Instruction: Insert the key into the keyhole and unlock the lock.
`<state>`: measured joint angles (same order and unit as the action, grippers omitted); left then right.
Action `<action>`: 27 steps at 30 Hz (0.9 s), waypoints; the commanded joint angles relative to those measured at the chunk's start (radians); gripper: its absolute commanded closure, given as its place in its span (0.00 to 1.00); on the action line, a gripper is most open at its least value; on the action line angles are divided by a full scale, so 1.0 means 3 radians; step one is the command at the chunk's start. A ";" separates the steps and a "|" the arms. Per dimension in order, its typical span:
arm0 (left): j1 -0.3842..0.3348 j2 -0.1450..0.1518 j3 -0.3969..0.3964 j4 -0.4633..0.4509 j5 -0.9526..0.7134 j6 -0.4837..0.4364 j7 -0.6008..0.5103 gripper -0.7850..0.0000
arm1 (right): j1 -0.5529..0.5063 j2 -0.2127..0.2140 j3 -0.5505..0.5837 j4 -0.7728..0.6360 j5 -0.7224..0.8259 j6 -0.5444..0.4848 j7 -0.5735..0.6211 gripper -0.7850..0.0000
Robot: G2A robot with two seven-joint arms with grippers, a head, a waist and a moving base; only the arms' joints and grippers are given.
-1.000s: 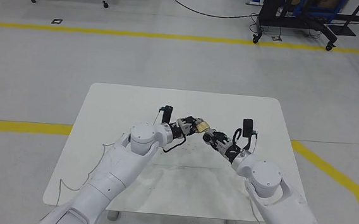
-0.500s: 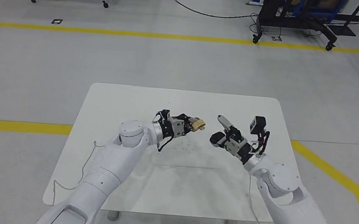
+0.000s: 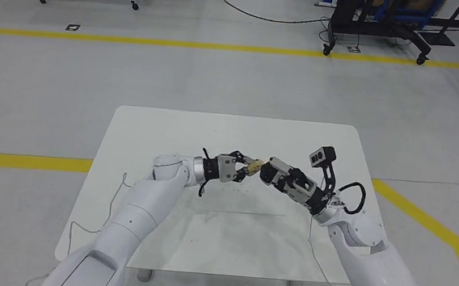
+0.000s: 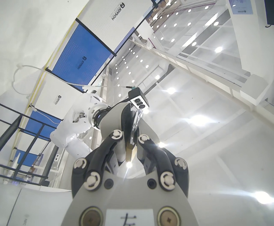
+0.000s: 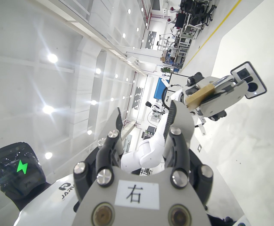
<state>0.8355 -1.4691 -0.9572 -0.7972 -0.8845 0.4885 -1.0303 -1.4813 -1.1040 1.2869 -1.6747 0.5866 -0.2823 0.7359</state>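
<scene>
While the left jaws pinch the lock (image 3: 251, 167), the right jaws, spread wide, have drawn up just beside it.

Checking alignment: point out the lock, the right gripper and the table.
lock (image 5: 200, 96): right wrist view, on its brass body.
right gripper (image 5: 145, 106): right wrist view, midway between its open fingertips.
table (image 3: 174, 130): top view, on its bare white top.

Lock (image 5: 199, 96): a small brass-coloured padlock with a silver shackle (image 5: 222, 80). It is clamped between the fingers of the left gripper (image 3: 242, 167) and held clear above the middle of the white table (image 3: 173, 138). Its brass body juts out, tilted, just beside the parted tips of the right gripper (image 5: 145, 116).
</scene>
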 commanded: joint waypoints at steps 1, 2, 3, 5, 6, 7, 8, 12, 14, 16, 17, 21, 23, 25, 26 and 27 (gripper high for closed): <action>-0.0022 -0.0014 0.0024 0.0045 -0.0015 -0.0015 -0.0004 1.00 | 0.0014 -0.0006 -0.0022 0.0024 -0.0022 -0.0081 0.0024 1.00; -0.0035 -0.0020 0.0037 0.0070 -0.0016 -0.0014 -0.0008 1.00 | 0.0020 -0.0008 -0.0028 0.0034 -0.0030 -0.0122 0.0040 1.00; -0.0047 -0.0026 0.0048 0.0093 -0.0017 -0.0019 -0.0005 1.00 | 0.0020 -0.0010 -0.0032 0.0039 -0.0039 -0.0163 0.0058 1.00; -0.0066 -0.0037 0.0064 0.0132 -0.0029 -0.0029 -0.0007 1.00 | 0.0013 -0.0012 -0.0033 0.0048 -0.0042 -0.0224 0.0083 1.00; -0.0075 -0.0042 0.0071 0.0151 -0.0031 -0.0034 -0.0006 1.00 | 0.0011 -0.0012 -0.0031 0.0053 -0.0049 -0.0230 0.0094 1.00; -0.0084 -0.0046 0.0076 0.0166 -0.0035 -0.0037 -0.0006 1.00 | 0.0011 -0.0011 -0.0028 0.0057 -0.0066 -0.0219 0.0102 1.00; -0.0090 -0.0050 0.0080 0.0179 -0.0042 -0.0045 -0.0007 1.00 | 0.0010 -0.0010 -0.0027 0.0059 -0.0100 -0.0197 0.0104 1.00; -0.0108 -0.0064 0.0097 0.0209 -0.0048 -0.0078 -0.0002 1.00 | 0.0023 -0.0011 -0.0065 0.0076 -0.0312 -0.0086 0.0015 1.00; -0.0112 -0.0069 0.0106 0.0211 -0.0047 -0.0084 -0.0006 1.00 | 0.0043 -0.0017 -0.0097 0.0094 -0.0396 -0.0034 -0.0056 1.00; -0.0118 -0.0071 0.0110 0.0216 -0.0044 -0.0085 -0.0004 1.00 | 0.0066 -0.0023 -0.0126 0.0116 -0.0476 0.0014 -0.0125 1.00; -0.0119 -0.0071 0.0110 0.0217 -0.0044 -0.0085 -0.0005 1.00 | 0.0078 -0.0026 -0.0140 0.0125 -0.0508 0.0037 -0.0153 1.00; -0.0122 -0.0070 0.0106 0.0211 -0.0033 -0.0097 0.0004 1.00 | 0.0114 -0.0038 -0.0182 0.0158 -0.0600 0.0112 -0.0263 1.00; -0.0118 -0.0069 0.0101 0.0203 -0.0035 -0.0103 0.0004 1.00 | 0.0123 -0.0041 -0.0190 0.0164 -0.0613 0.0147 -0.0293 1.00; -0.0112 -0.0067 0.0095 0.0190 -0.0037 -0.0108 0.0005 1.00 | 0.0127 -0.0044 -0.0192 0.0167 -0.0618 0.0170 -0.0309 1.00; -0.0109 -0.0066 0.0092 0.0179 -0.0039 -0.0112 0.0001 1.00 | 0.0127 -0.0045 -0.0188 0.0168 -0.0614 0.0173 -0.0319 1.00; -0.0105 -0.0064 0.0085 0.0170 -0.0041 -0.0126 0.0005 1.00 | 0.0125 -0.0046 -0.0183 0.0165 -0.0603 0.0171 -0.0325 1.00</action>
<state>0.8027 -1.4887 -0.9300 -0.7435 -0.8961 0.4540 -1.0293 -1.4431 -1.1174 1.2306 -1.6245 0.4026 -0.2305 0.6402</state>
